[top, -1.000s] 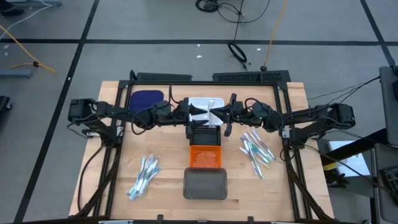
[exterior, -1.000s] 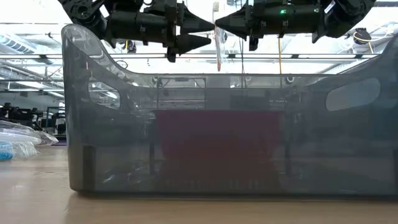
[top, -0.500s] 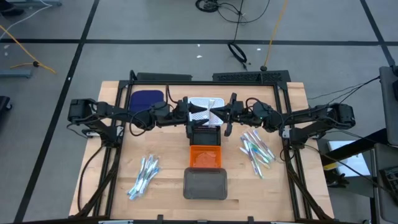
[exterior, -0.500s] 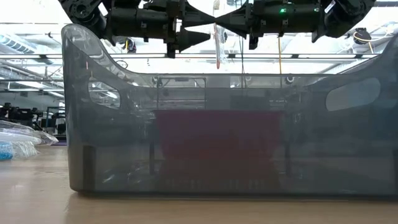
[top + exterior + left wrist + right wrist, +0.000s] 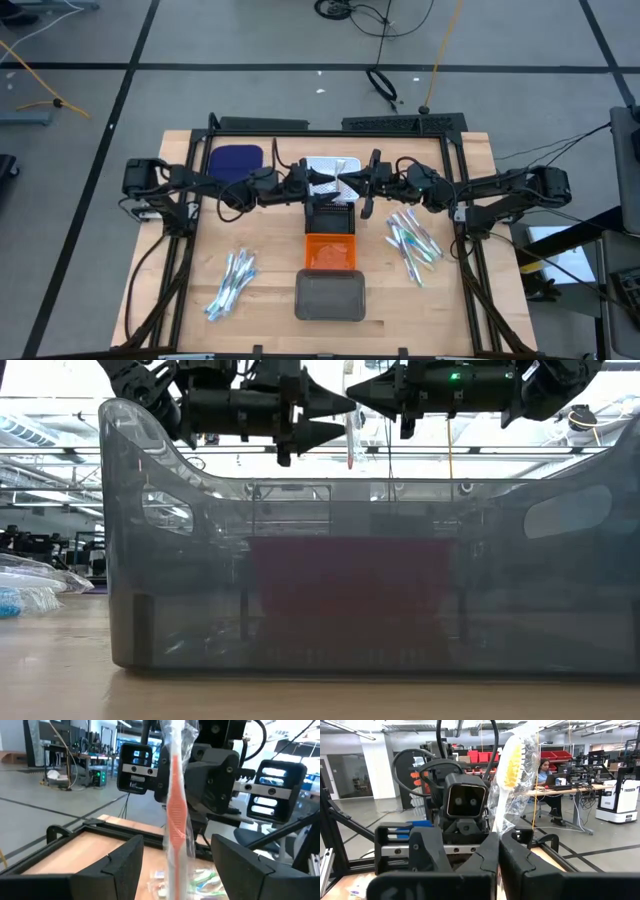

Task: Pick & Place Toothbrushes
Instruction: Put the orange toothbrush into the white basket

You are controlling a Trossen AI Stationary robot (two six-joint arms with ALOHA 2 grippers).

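You've got both arms meeting mid-tabletop (image 5: 260, 290) above the white tray (image 5: 332, 168), w/ bare wood either side. Right gripper (image 5: 347, 186) is clamped on a wrapped toothbrush (image 5: 176, 810), held upright. Left gripper (image 5: 313, 186) is spread wide, fingers either side of it, not touching. Loose toothbrush piles (image 5: 232, 283) lie left & right.

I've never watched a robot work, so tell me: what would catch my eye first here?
Two dark arms meet nose to nose over the middle of the wooden table. The right tool is shut on a red-handled toothbrush in a clear wrapper, held upright, with the open left tool spread around it. Loose wrapped toothbrushes lie in heaps on the left and right, beside a row of small trays.
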